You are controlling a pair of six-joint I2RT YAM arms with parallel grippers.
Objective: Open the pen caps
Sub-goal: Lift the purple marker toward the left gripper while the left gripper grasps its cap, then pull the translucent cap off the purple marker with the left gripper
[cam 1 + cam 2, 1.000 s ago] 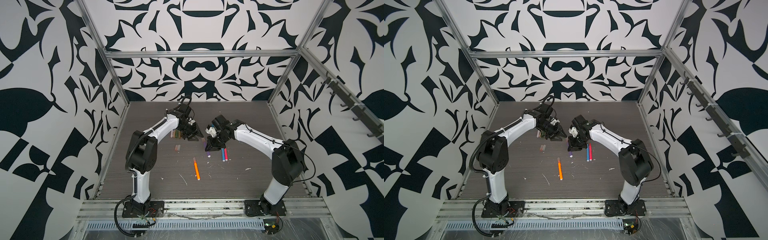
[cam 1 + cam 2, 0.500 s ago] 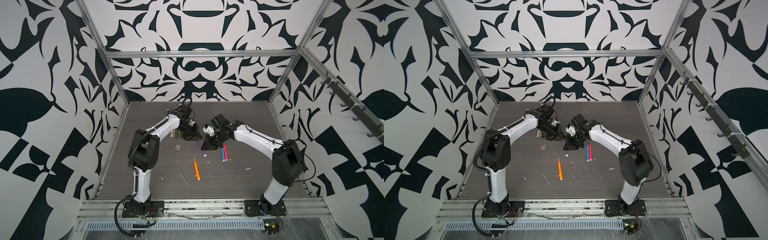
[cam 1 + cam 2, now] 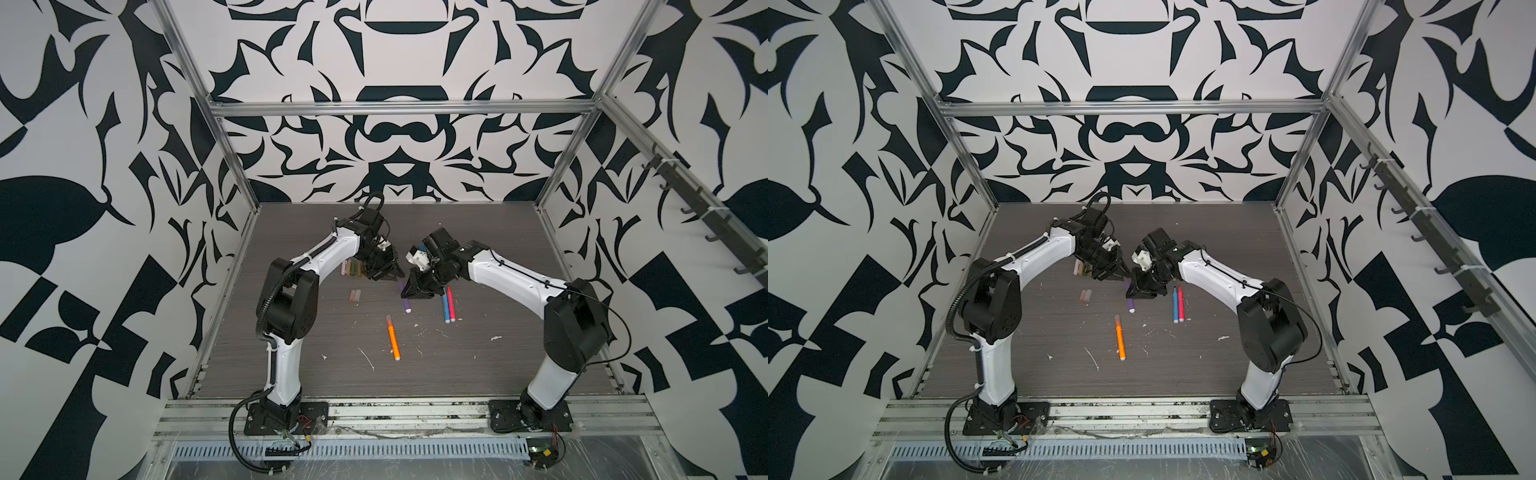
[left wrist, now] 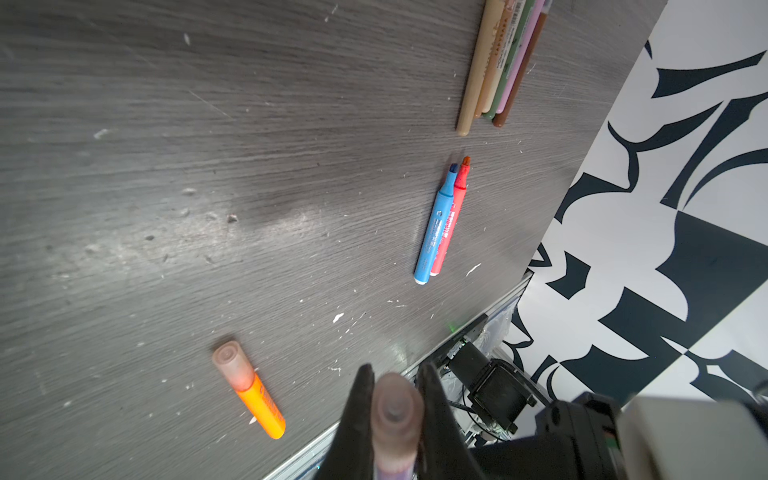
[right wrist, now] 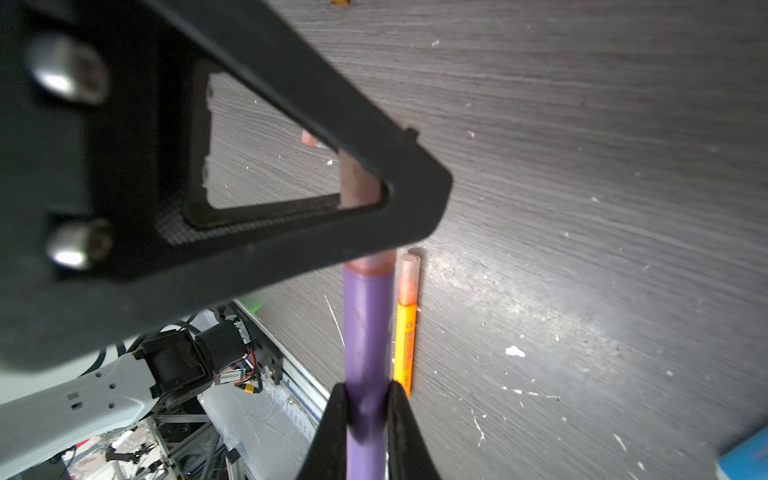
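The purple pen (image 3: 405,302) ran slantwise at the middle of both top views, between the two grippers, which hid how it was held. The right wrist view settled that. The right gripper (image 5: 368,388) was clamped on the purple barrel, and the peach cap (image 5: 358,183) sat on the pen's far end, partly behind a black finger of the other arm. The left wrist view showed the left gripper (image 4: 395,374) closed tight on that cap, end on.

Below centre in both top views lay the orange pen (image 3: 393,343), capped. Right of centre lay the blue pen (image 3: 446,305) and pink pen (image 3: 451,303), touching. Only the left wrist view showed their bare tips, and a tight bundle of thin pens (image 4: 498,62) beyond them. Only the top views showed the whole of the loose caps (image 3: 354,296) on the table (image 3: 498,357), left of centre.
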